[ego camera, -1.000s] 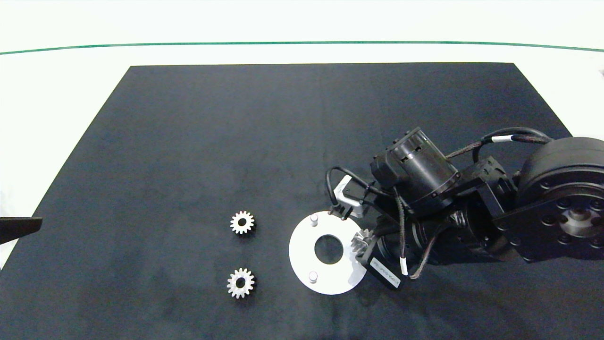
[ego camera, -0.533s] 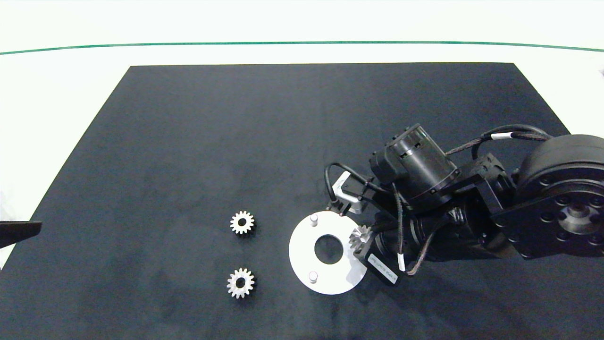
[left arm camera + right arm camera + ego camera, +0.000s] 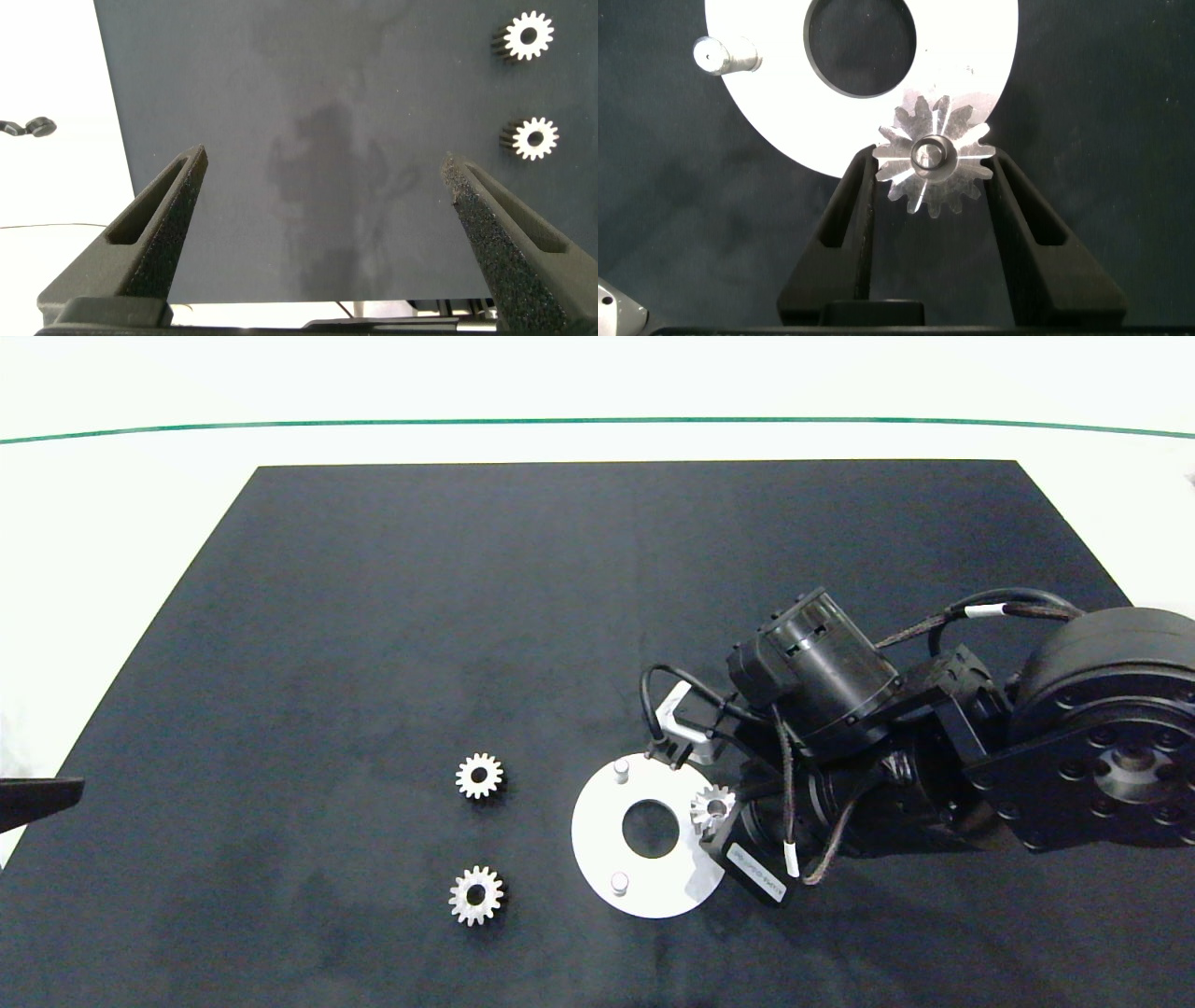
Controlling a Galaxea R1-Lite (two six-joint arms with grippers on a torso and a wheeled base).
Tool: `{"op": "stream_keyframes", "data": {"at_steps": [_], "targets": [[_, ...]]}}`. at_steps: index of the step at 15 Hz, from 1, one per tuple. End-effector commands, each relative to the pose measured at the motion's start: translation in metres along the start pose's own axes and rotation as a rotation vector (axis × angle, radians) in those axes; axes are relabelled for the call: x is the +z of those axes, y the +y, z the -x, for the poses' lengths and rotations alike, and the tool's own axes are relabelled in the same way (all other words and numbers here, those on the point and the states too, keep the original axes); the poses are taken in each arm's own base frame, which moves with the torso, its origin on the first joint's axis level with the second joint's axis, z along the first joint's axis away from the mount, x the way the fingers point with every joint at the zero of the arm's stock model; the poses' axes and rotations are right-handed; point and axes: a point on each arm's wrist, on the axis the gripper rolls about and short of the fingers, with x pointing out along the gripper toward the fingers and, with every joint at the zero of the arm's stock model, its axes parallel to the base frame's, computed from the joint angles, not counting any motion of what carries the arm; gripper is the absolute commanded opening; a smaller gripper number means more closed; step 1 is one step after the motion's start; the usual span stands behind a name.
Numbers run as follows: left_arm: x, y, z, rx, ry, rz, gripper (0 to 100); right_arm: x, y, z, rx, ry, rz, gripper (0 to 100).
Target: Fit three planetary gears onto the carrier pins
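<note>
1. One of the planetary gears [image 3: 932, 159] is being seated on a carrier pin [image 3: 928, 154] at the white disc's [image 3: 597, 845] edge nearest the right arm; in the right wrist view the pin's top is showing through the gear's centre hole.
2. The gear is being flanked by the right gripper [image 3: 932, 177], its fingers lying close against the teeth on both sides. Whether they are still pressing on the gear or have just let go cannot be told.
3. Whether the gear is lying fully flat on the disc cannot be confirmed; in the head view it [image 3: 712, 807] is looking nearly level.
4. Judgement: the gear is best eased straight down the pin, kept level so the bore is not binding, and released only once it is resting on the disc. The fingers should then be parted and lifted vertically, so that the gear is not being dragged off.
5. Two pins [image 3: 621, 770] [image 3: 619, 882] are standing bare.
6. Two gears [image 3: 479, 775] [image 3: 475, 895] are lying flat on the dark mat [image 3: 373, 616] on the table, well apart from the disc.
7. The left gripper [image 3: 322, 201] is being held wide apart, parked at the mat's left edge, holding nothing.
</note>
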Motion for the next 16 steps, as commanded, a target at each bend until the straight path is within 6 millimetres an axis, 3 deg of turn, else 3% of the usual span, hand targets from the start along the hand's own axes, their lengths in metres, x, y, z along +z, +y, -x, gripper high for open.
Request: {"op": "stream_keyframes", "data": {"at_steps": [1, 13, 14, 16], "targets": [[-0.001, 0.0, 0.0026, 0.001, -0.005, -0.001, 100, -0.0002, 0.0006, -0.0003, 0.0, 0.004, 0.004, 31], [-0.0016, 0.0, 0.0028, 0.001, -0.004, -0.001, 100, -0.0035, 0.0029, -0.0016, 0.009, 0.013, 0.007, 31], [-0.0014, 0.0, 0.0028, 0.001, -0.005, -0.001, 100, -0.0035, 0.0029, -0.0016, 0.009, 0.013, 0.007, 100], [-0.0016, 0.0, 0.0028, 0.001, -0.004, -0.001, 100, -0.0034, 0.0026, -0.0005, 0.009, 0.011, 0.007, 100]]}}
